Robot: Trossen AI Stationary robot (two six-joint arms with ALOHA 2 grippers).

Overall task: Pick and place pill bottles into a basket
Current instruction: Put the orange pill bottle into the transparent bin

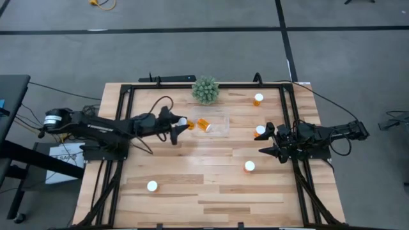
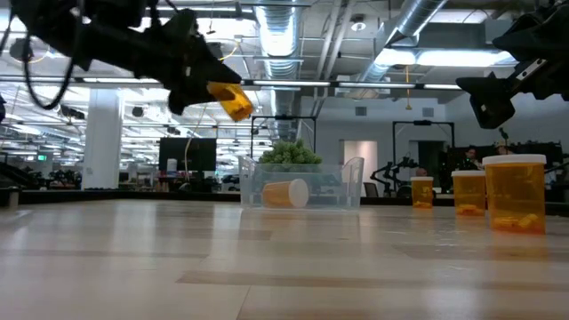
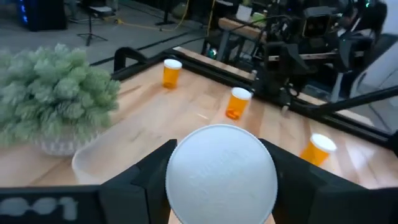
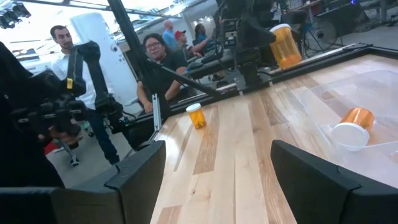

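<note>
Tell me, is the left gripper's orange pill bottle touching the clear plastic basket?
Apart. Low view: the held bottle hangs in the left gripper, well above the basket.

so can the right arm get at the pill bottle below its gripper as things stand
Probably yes. The right gripper is open and empty, and the pill bottle stands upright well below its fingertips on bare wood, nothing between them. The left gripper is busy holding another bottle by the basket.

I saw six orange, white-capped bottles. One [image 1: 204, 125] lay on its side inside the clear basket [image 1: 223, 115]. Another [image 1: 185, 122] was held tilted in the air at the basket's left edge. Four stood upright on the table: three [image 1: 258, 99] [image 1: 260, 131] [image 1: 249, 167] right, one [image 1: 152, 186] front-left.
</note>
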